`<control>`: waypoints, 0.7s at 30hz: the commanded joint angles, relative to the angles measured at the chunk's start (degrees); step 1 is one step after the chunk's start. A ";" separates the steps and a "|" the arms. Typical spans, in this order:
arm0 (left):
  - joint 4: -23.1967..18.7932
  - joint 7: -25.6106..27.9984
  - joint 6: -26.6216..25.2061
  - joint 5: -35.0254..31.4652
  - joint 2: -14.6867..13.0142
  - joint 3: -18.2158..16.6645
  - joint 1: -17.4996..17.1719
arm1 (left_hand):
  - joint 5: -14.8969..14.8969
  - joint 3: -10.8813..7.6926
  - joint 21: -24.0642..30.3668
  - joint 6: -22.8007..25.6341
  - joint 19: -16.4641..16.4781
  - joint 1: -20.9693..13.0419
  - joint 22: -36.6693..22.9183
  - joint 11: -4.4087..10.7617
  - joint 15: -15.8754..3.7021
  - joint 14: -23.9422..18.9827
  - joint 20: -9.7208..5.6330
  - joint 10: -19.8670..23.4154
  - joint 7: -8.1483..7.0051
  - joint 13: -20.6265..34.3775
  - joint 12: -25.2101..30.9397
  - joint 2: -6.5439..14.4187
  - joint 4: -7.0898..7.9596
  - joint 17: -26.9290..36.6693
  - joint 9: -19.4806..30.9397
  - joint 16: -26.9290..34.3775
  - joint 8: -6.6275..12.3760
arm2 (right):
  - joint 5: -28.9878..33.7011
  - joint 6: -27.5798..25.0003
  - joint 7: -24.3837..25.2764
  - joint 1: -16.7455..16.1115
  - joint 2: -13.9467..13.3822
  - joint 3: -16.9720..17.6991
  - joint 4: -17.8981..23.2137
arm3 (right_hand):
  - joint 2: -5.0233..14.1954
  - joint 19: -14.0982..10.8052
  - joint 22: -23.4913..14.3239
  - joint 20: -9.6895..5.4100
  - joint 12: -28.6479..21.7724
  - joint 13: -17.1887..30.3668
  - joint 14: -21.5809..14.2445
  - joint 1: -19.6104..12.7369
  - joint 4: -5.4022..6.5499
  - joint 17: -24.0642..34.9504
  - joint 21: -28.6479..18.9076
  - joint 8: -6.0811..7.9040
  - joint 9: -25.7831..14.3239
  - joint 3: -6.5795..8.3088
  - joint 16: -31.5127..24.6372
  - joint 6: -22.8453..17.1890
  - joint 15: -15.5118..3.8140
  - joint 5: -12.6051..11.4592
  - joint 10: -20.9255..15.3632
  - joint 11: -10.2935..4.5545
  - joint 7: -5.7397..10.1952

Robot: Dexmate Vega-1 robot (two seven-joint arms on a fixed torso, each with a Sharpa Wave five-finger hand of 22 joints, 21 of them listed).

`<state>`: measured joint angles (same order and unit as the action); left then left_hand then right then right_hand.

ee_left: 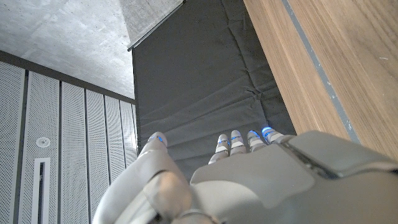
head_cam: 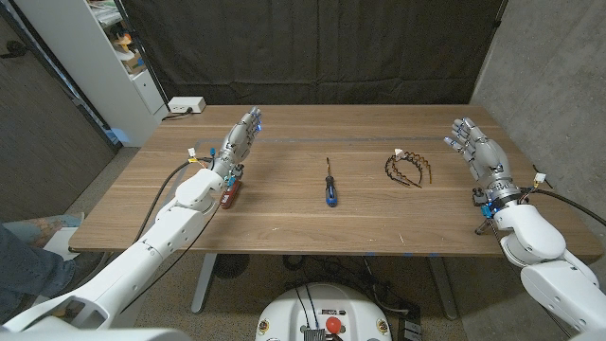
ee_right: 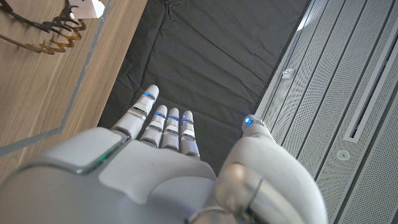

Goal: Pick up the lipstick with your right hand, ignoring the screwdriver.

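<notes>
Wooden table [head_cam: 284,223], screwdriver [head_cam: 329,186], headbands [head_cam: 408,168]

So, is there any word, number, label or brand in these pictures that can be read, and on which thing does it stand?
No text can be read in any view.
White tag on the dark hair combs: too small to tell if anything is printed.
Screwdriver: no readable marking on its blue handle.
White box at the table's far left corner: no legible label.
Small tags at the wrists of the left hand and right hand: blurred.
</notes>
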<state>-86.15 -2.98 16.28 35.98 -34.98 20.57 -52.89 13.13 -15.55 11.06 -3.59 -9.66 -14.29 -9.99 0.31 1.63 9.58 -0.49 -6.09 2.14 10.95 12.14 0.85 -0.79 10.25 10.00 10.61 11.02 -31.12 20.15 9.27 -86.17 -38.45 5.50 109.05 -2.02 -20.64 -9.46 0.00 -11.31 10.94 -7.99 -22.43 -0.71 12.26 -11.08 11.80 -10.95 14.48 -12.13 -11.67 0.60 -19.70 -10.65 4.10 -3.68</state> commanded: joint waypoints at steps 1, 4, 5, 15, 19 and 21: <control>-0.60 0.15 -0.14 -0.04 -0.18 -0.09 -0.46 | -0.04 -0.03 0.22 0.27 -2.06 -0.36 -0.34 -0.04 -0.01 0.16 -0.22 0.25 0.08 0.09 -0.01 0.16 -0.51 0.16 0.21 0.13 -0.19 | 0.46 0.18 -0.04 -2.35 0.62 1.79 1.21 | 0.18 -0.41 -0.27 -0.18 -0.21 -0.02 -0.75 -0.82 -0.39 -0.03 -0.26 -0.11 -0.01 0.11 -0.33 -0.25 -0.06 0.08 -0.40 0.00 0.33; -0.65 0.06 -0.18 -0.14 -0.26 -0.01 -0.44 | -0.06 -0.02 0.21 0.28 -2.11 -0.36 -0.34 -0.02 -0.03 0.17 -0.19 0.27 0.12 0.09 -0.01 0.17 -0.54 0.16 0.21 0.13 -0.19 | 0.54 0.21 0.02 -2.92 0.95 2.21 1.49 | 0.15 -0.43 -0.27 -0.15 -0.21 -0.02 -0.76 -0.90 -0.46 -0.05 -0.25 -0.11 -0.01 0.11 -0.31 -0.28 -0.04 0.10 -0.43 0.02 0.33; -0.68 -0.04 -0.22 0.00 -0.24 -0.02 -0.44 | -0.07 -0.02 0.21 0.31 -2.12 -0.36 -0.34 -0.04 -0.07 0.16 -0.18 0.25 0.10 0.09 -0.02 0.18 -0.55 0.16 0.21 0.14 -0.18 | 0.60 0.22 0.05 -3.10 1.06 2.33 1.57 | 0.14 -0.44 -0.27 -0.16 -0.22 -0.02 -0.74 -0.92 -0.49 -0.05 -0.25 -0.12 -0.01 0.11 -0.30 -0.28 -0.03 0.10 -0.47 0.00 0.31; -1.07 0.53 0.06 -0.42 -0.23 -0.05 -0.77 | -0.12 0.02 0.18 0.41 -2.25 -0.35 -0.34 -0.08 0.01 0.24 -0.11 0.22 0.14 0.09 -0.04 0.22 -0.62 0.16 0.21 0.11 -0.16 | 1.56 0.54 0.53 -4.21 2.30 3.16 2.05 | 0.10 -0.48 -0.27 -0.13 -0.14 -0.02 -0.75 -1.08 -0.66 -0.09 -0.21 -0.33 -0.01 0.10 -0.25 0.16 -0.06 0.17 -0.40 -0.12 0.37; -1.12 0.18 -0.11 -0.47 -0.43 0.05 -0.61 | -0.17 0.06 0.24 0.54 -2.12 -0.36 -0.34 -0.41 0.16 0.18 -0.99 0.37 0.21 0.08 0.00 0.26 -0.69 0.16 0.21 0.13 -0.14 | 1.82 0.61 0.32 -4.41 2.50 3.28 2.08 | 0.10 -0.51 -0.27 -0.13 -0.14 -0.02 -0.79 -1.11 -0.69 -0.09 -0.20 -0.37 0.00 0.09 -0.25 0.24 -0.05 0.19 -0.43 -0.13 0.35; -1.13 0.18 -0.07 -0.33 -0.32 0.02 -0.59 | -0.17 0.06 0.23 0.55 -2.15 -0.35 -0.34 -0.47 0.14 0.17 -1.00 0.37 0.27 0.08 0.00 0.27 -0.71 0.16 0.21 0.14 -0.14 | 1.94 0.80 0.21 -4.47 2.66 3.36 2.01 | 0.11 -0.52 -0.27 -0.12 -0.13 -0.02 -0.85 -1.14 -0.72 -0.09 -0.19 -0.37 0.00 0.10 -0.27 0.25 -0.20 0.20 -0.44 -0.02 0.38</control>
<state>-87.01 -2.89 16.17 35.80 -35.27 20.55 -53.43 13.13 -15.15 11.07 -3.26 -9.86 -14.29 -9.99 -0.01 1.63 9.58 -1.14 -5.77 2.47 10.95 12.14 0.85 -1.18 10.25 10.00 10.61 11.02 -29.97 20.54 9.46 -89.41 -36.94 7.95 110.61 -1.94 -20.64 -9.46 0.00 -11.31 10.95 -8.31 -22.96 -1.19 11.97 -11.08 11.39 -10.96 14.48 -12.13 -11.46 0.29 -19.70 -10.64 4.10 -3.47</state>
